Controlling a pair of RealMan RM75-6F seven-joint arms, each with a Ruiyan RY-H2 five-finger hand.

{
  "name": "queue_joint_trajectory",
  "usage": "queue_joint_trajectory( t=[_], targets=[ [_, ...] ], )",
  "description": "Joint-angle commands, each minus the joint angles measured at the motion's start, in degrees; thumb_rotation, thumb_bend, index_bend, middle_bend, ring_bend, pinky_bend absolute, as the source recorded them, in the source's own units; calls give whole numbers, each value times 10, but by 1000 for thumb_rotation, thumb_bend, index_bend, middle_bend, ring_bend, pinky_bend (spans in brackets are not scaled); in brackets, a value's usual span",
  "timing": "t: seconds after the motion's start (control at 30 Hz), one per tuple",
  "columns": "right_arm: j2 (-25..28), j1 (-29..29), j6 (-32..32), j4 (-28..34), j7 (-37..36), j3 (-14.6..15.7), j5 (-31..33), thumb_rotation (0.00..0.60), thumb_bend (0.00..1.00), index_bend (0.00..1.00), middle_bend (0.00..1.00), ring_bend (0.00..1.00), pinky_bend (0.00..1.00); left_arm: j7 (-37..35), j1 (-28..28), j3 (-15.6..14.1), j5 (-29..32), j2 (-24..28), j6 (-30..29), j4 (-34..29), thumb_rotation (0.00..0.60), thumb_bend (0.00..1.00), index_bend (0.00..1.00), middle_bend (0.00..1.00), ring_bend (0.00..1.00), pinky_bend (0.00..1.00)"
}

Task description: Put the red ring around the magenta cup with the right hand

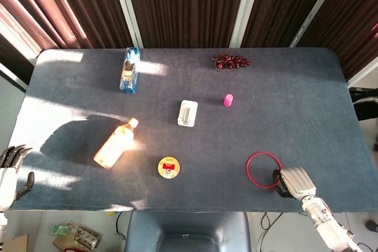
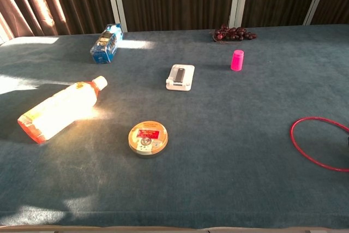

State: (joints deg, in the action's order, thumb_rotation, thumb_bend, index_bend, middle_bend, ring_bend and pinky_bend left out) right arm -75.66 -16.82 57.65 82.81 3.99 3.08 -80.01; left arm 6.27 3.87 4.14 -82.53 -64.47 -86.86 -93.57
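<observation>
Our right hand touches the red ring's near-right rim; grasp unclear. Risk: thin ring slips before reaching far magenta cup.

A blue-covered bench is seen carrying a red ring at five o'clock, a magenta cup, grapes, a bottle, a blue carton and a round tin.
</observation>
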Motion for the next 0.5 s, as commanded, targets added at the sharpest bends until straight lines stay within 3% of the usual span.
queue_joint_trajectory(
  t=[0.03,0.5],
  targets=[
    [-1,0,-1,-1,0,0,1,600,500,667,906,932,1000,0,-1,0,-1,0,-1,-1,600,464,212,145,106,260],
    [1,-1,-3,-4,-6,2,2,600,504,664,906,932,1000,0,0,-1,-1,1,0,-1,600,463,212,145,107,260]
  ],
)
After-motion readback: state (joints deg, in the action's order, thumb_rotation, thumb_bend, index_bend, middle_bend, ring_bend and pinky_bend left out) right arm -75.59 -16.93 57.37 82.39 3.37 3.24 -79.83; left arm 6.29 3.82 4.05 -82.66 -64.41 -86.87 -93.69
